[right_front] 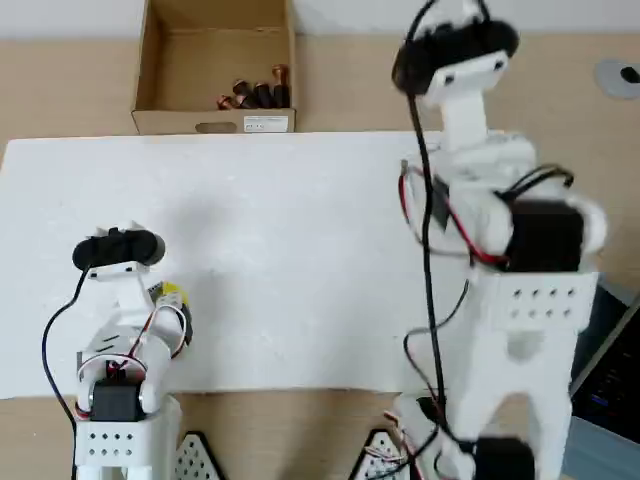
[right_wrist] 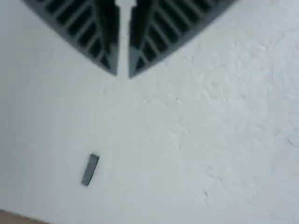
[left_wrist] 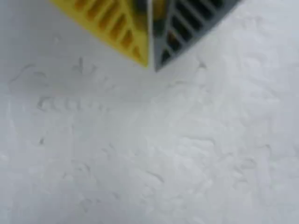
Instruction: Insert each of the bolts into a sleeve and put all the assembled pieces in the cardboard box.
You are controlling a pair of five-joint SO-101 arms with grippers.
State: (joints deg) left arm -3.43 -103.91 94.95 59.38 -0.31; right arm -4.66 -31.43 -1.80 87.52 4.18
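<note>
Several copper-and-black assembled bolt-and-sleeve pieces (right_front: 255, 93) lie together inside the open cardboard box (right_front: 145, 60) at the table's far side, left of centre. My left gripper (left_wrist: 150, 63), one finger yellow and one grey, is shut on nothing just above the white mat (right_front: 290, 260). The left arm (right_front: 120, 330) sits folded at the mat's near left corner. My right gripper (right_wrist: 123, 72) has dark grey fingers shut with only a thin slit between them, holding nothing, over bare mat. The right arm (right_front: 480, 200) stands at the right side, its wrist up near the mat's far edge.
A small grey strip (right_wrist: 89, 169) lies flat on the mat close to its edge, a short way from the right gripper. Bare wooden table (right_front: 350, 80) runs between the box and the right arm. A grey disc (right_front: 617, 76) sits at the far right.
</note>
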